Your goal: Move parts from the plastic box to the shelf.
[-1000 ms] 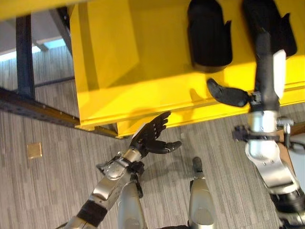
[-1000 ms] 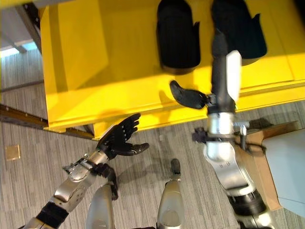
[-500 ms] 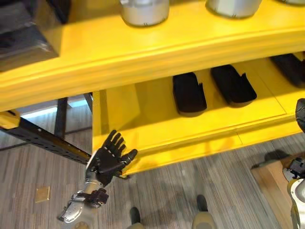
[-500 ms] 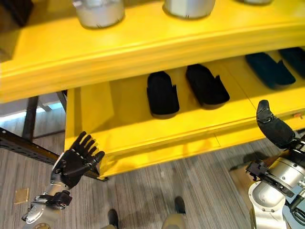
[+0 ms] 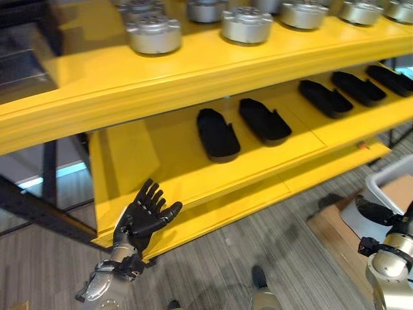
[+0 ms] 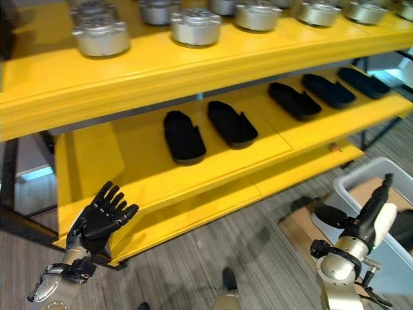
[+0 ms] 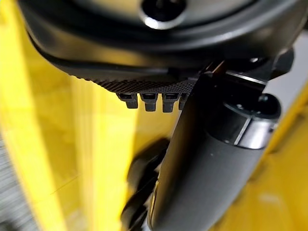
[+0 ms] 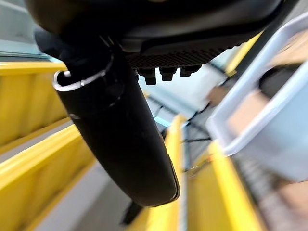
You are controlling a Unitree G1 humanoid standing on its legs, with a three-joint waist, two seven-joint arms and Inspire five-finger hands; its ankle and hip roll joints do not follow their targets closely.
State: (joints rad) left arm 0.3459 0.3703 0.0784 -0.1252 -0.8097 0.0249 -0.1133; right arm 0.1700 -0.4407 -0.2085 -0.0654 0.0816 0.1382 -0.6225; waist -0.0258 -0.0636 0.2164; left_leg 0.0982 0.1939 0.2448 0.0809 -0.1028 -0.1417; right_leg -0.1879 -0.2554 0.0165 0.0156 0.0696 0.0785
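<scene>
**Yellow shelf with parts, both hands empty**

On the lower board of the yellow metal shelf (image 6: 213, 174) lie five flat black moulded parts (image 6: 183, 136): two together near the middle and three more in a row to the far right (image 6: 294, 101). On the upper board stand round silver metal parts with a raised hub (image 6: 195, 26) — in the right eye view I count about ten or more, but the row is cut by the edge, so the number is not sure.

The left hand (image 5: 145, 216) is raised in front of the near left corner of the lower board, fingers straight and spread apart, holding nothing. The right hand (image 6: 371, 210) is low at the right, over the pale grey plastic box (image 6: 361, 177); its fingers point up and are stretched, thumb apart, and it holds nothing. The box stands on a brown cardboard box on the floor, and something dark lies inside at the right edge — I cannot tell what.

The floor (image 6: 193, 265) is grey with a wood-like stripe pattern. A dark metal beam (image 5: 39, 213) runs under the shelf at the left.
</scene>
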